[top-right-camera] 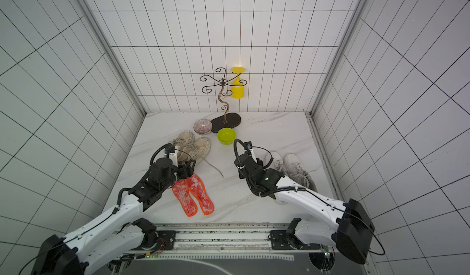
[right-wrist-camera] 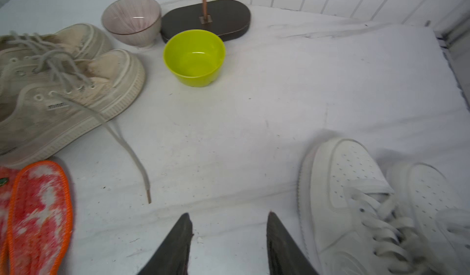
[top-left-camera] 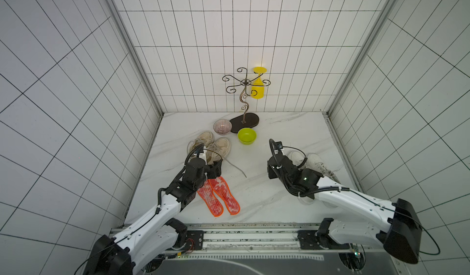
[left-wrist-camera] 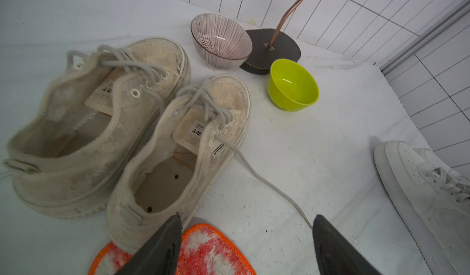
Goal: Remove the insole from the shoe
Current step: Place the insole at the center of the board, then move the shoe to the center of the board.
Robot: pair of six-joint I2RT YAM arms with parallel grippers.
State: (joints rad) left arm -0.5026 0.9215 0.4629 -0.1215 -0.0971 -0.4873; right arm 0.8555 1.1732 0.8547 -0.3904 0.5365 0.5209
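Two orange-edged red-and-white insoles (top-left-camera: 226, 195) (top-right-camera: 183, 197) lie flat side by side on the marble table, outside the shoes. Behind them stand two beige lace-up shoes (top-left-camera: 221, 146) (left-wrist-camera: 76, 123); the nearer shoe (left-wrist-camera: 162, 179) shows a bare footbed inside. My left gripper (left-wrist-camera: 246, 217) hangs open over one insole's (left-wrist-camera: 211, 250) rounded end, just behind that shoe's heel, holding nothing. My right gripper (right-wrist-camera: 229, 215) is open and empty above bare table, beside a pair of white sneakers (right-wrist-camera: 356, 197) (top-left-camera: 318, 163) whose insides are hidden.
A pink striped bowl (top-left-camera: 222, 126) and a lime-green bowl (top-left-camera: 246, 135) stand at the back by the dark base (top-left-camera: 244, 122) of a wire stand with a yellow cup (top-left-camera: 259, 88) hanging on it. A loose lace (top-left-camera: 236, 168) trails from the nearer beige shoe.
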